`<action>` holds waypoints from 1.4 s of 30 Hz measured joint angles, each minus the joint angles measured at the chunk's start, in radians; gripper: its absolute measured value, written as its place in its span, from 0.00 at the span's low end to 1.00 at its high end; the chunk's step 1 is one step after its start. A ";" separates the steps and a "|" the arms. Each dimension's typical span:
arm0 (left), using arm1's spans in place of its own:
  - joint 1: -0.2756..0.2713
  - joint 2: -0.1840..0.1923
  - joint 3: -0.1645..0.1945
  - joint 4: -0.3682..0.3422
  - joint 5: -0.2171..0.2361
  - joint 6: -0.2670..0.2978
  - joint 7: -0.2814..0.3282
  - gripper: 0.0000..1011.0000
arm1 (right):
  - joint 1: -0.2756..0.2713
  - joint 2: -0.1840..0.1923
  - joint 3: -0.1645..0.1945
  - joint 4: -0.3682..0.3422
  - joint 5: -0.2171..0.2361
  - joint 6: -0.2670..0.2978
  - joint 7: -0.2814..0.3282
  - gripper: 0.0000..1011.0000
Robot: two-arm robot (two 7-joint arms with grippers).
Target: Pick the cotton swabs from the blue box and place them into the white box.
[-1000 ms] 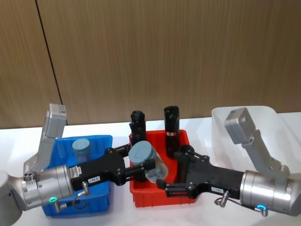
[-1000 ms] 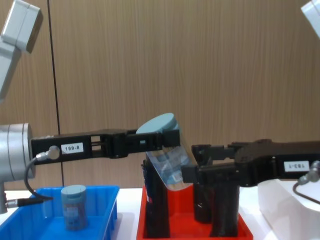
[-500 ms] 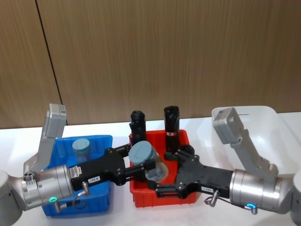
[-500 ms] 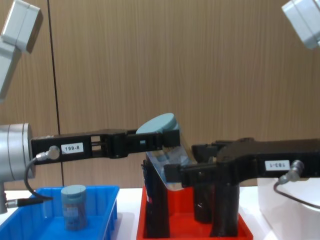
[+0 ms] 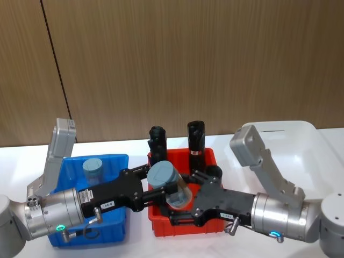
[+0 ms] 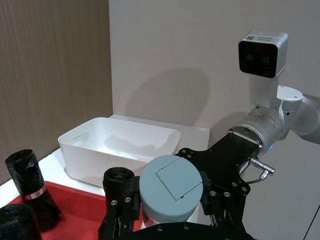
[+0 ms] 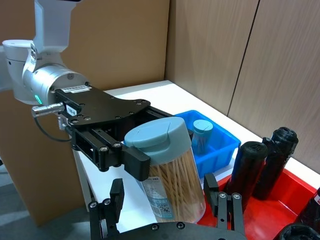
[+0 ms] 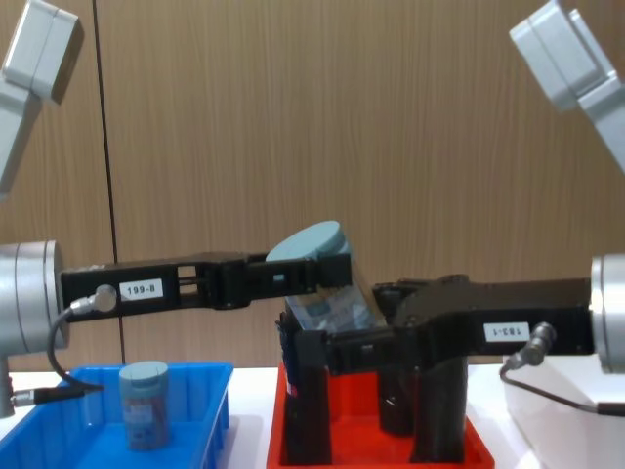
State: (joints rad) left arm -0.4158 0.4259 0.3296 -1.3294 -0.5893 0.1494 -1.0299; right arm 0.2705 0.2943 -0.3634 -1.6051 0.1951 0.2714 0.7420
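Head: white table [image 5: 21, 156], wood-panel wall [image 5: 188, 59] behind. Two swab jars. Spare jar [image 5: 92, 169] stands upright in the blue box [image 5: 115, 159]. Held jar [image 5: 173, 189] is tilted over the red tray [image 5: 157, 223], left pincer [image 5: 161, 188] clamped under its lid. One white box [image 5: 301, 134] at right.
Right wrist: right pincer [image 7: 164, 192] spread wide, flanking the held jar's base.
Chest: at least three black rolls [image 8: 439, 410] in the tray.

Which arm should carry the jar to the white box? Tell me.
Right. The right gripper, open, brackets the jar held by the left gripper, and the white box lies on its side.
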 joint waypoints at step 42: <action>0.000 0.000 0.000 0.000 0.000 0.000 0.000 0.99 | 0.021 -0.003 -0.029 0.034 -0.008 -0.049 -0.039 0.64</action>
State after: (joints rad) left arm -0.4159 0.4259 0.3297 -1.3294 -0.5894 0.1493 -1.0300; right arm 0.2911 0.2909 -0.3919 -1.5710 0.1872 0.2227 0.7032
